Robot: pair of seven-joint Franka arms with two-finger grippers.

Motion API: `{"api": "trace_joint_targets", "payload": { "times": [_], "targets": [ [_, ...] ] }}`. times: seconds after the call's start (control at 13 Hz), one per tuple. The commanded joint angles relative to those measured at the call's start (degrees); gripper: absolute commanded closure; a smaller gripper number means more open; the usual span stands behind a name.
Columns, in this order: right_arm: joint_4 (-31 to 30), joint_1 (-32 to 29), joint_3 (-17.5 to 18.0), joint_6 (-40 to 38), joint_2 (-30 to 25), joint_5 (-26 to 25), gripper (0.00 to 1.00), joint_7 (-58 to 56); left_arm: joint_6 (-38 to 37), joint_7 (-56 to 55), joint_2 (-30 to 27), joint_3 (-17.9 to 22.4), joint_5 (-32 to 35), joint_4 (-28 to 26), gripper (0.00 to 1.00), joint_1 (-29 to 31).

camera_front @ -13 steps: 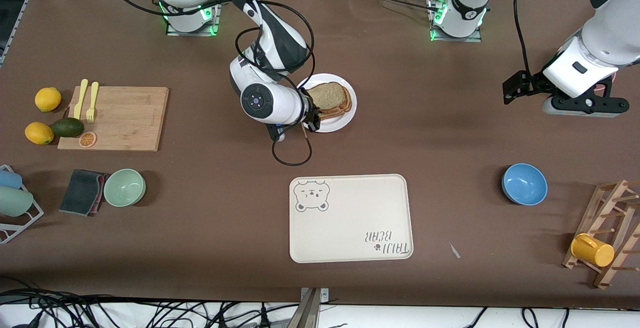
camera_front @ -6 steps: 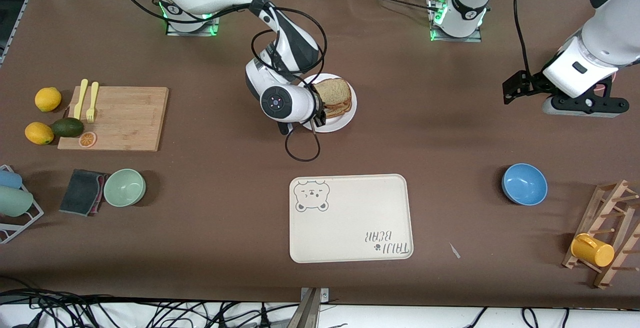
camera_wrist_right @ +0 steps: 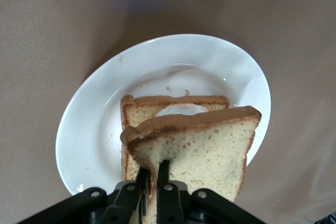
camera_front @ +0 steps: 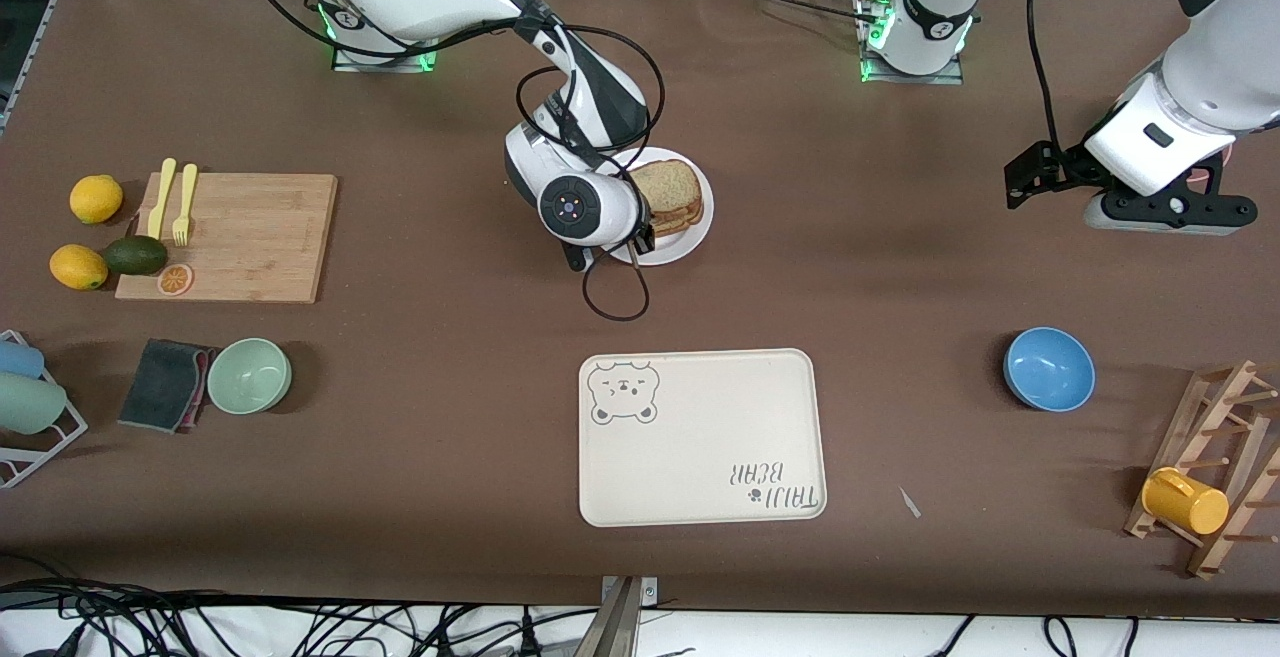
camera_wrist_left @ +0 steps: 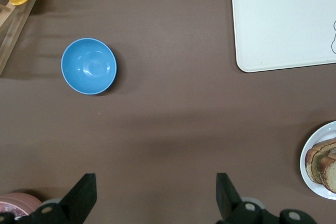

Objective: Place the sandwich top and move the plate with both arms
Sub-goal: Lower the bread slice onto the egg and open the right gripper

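The table carries one wooden board and one cream tray; the tray lies nearer to the front camera than the plate. There are two bowls, one green and one blue. The plate is round and white, and holds a lower slice with egg. The sandwich top, light brown with a darker crust, hangs tilted over it, pinched by the right gripper. The left gripper waits with its fingers spread over bare table, toward the left arm's end from the plate.
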Motion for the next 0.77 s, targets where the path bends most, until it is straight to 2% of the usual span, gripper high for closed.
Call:
{"api": "trace_joint_targets", "payload": {
  "times": [0.0, 0.38, 0.46, 0.62, 0.69],
  "targets": [
    [1.06, 1.08, -0.21, 0.03, 1.20, -4.00, 0.76, 0.70, -1.25, -0.21, 0.78, -0.14, -1.64, 1.82, 0.00, 0.04],
    [1.85, 0.20, -0.47, -0.41, 0.94, -3.92, 0.36, -0.88, -1.25, -0.21, 0.78, -0.14, -1.64, 1.82, 0.00, 0.04],
    [1.94, -0.67, -0.38, -0.50, 0.68, -3.75, 0.30, -0.88, -1.25, -0.21, 0.78, -0.14, -1.56, 1.82, 0.00, 0.04],
    [2.11, -1.99, -0.29, -1.46, -0.89, -3.49, 0.27, -0.88, -1.25, -0.13, 0.86, -0.14, -1.64, 1.82, 0.00, 0.04],
    [2.20, -2.87, -0.21, -2.51, -1.34, -3.05, 0.12, -0.80, -1.25, -0.13, 0.87, -0.14, -1.65, 1.82, 0.00, -0.05]
  ]
}}
